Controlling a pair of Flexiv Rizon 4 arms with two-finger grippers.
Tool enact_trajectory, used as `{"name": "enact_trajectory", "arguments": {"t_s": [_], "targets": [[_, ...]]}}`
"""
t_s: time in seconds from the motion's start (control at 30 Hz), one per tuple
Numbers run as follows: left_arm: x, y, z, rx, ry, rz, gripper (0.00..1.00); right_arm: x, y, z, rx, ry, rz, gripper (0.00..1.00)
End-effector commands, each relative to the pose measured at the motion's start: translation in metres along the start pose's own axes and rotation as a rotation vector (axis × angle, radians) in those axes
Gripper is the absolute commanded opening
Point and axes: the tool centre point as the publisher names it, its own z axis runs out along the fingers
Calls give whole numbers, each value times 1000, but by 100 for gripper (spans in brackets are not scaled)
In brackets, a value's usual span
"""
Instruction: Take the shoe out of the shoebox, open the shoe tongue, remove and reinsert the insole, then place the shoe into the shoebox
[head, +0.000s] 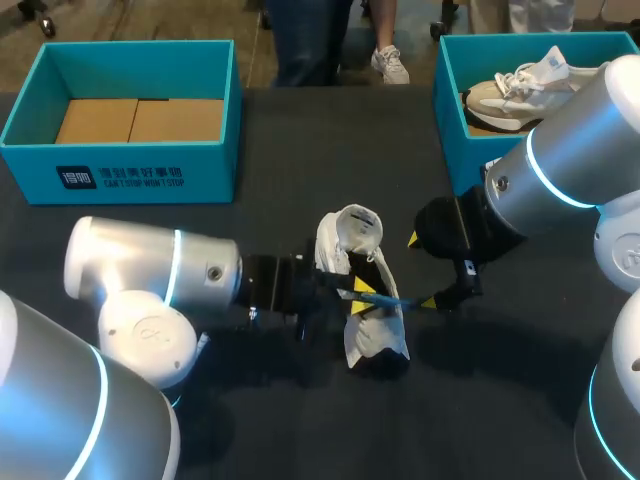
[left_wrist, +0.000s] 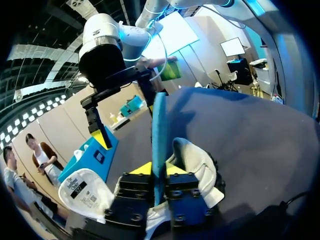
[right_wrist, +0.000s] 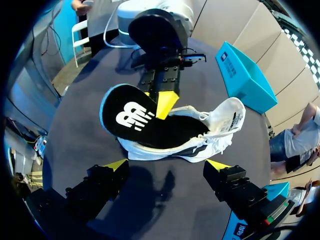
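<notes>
Shoe (head: 352, 238) lies mid-surface (head: 300, 150), near the right-hand teal box (head: 450, 120); left pincer (head: 362, 297) pinches the black insole (right_wrist: 132, 117), which sticks partly out of the shoe; right pincer (right_wrist: 167, 165) hovers just beside it, fingers spread, touching nothing.

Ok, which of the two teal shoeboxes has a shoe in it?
The right shoebox, on the head view's right: a beige and white shoe lies inside it. The left shoebox shows only its bare cardboard floor.
</notes>
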Motion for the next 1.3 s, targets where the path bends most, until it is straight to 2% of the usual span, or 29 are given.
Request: {"name": "enact_trajectory", "arguments": {"t_s": [0.03,0.4,0.7,0.93,1.23,1.27,1.3], "targets": [[-2,2,4,-6,-6,17,0,1,0,0,-1,-2,-1,100],[-3,7,5,24,-119,161,0,1,0,0,-1,-2,-1,100],[-10,14,0,-15,-138,194,0,1,0,0,-1,-2,-1,100],[-17,16,2,-37,-141,217,0,1,0,0,-1,-2,-1,100],[-3,19,6,-41,-74,173,0,1,0,0,-1,-2,-1,100],[-3,18,4,-49,-68,162,20,1,0,0,-1,-2,-1,100],[-4,17,3,-52,-67,163,31,1,0,0,-1,-2,-1,100]]}}
